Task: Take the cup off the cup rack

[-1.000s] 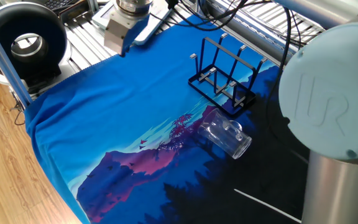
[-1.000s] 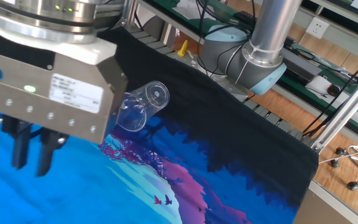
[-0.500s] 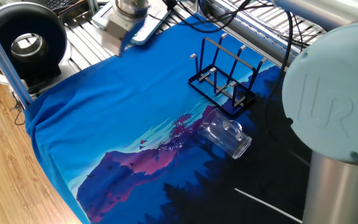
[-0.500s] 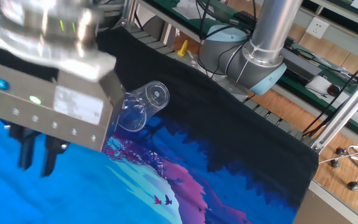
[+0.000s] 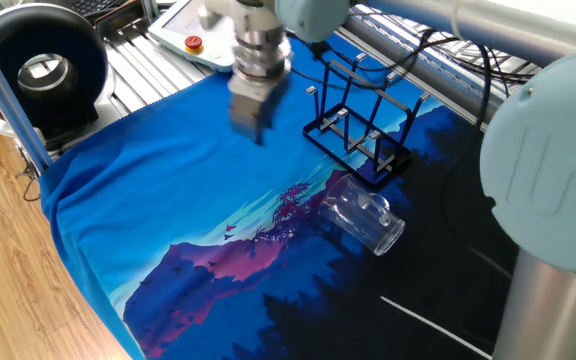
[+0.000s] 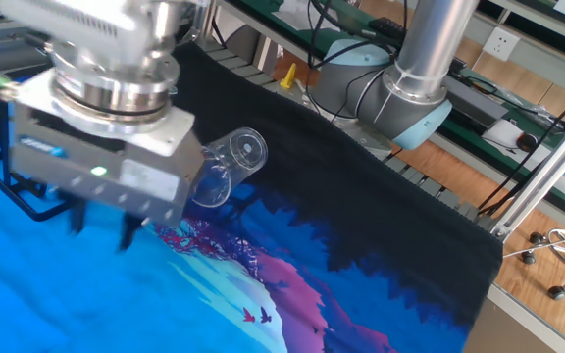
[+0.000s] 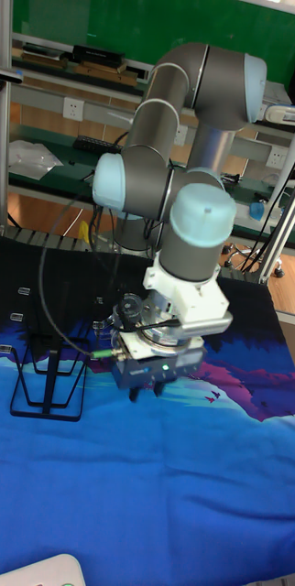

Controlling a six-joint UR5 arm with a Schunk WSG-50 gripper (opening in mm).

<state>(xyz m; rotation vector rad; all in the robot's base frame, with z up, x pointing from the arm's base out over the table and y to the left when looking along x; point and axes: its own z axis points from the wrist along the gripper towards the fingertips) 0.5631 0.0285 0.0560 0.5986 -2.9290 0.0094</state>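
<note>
One fixed view: gripper [image 5: 249,128] hangs over the blue cloth on the counter [image 5: 168,210], motion-blurred, so can't tell if the jaws are spread or pressed together. Nothing looks held, though w/ the blur that's only probable. Cup rack [image 5: 360,125] stands upright beside the jaws, toward the far edge, apart from them. Its pegs are bare. The cup [image 5: 365,219] lies on its side on the cloth, well apart from the jaws, on the near side of the rack and just beside its base. Whether it touches the base can't be told.

Other fixed view: gripper [image 6: 101,226] fills the left of the frame, two dark fingers pointing down w/ a gap between them. Blur again, so the gap's extent can't be read. Cup [image 6: 226,167] lies tipped over just behind the gripper body, round base toward the camera, resting where the cloth goes dark. Only a corner of the rack [image 6: 13,186] shows, past the jaws at the left.

Tall fixed view: gripper [image 7: 146,388] points down over the cloth, rack [image 7: 49,380] off to one side of the jaws, empty. Cup partly visible just left of the wrist.

Judgement: the cup is already off the rack, so the main step looks done. What's left, at most, is moving the arm clear, since nothing sits between the jaws.
</note>
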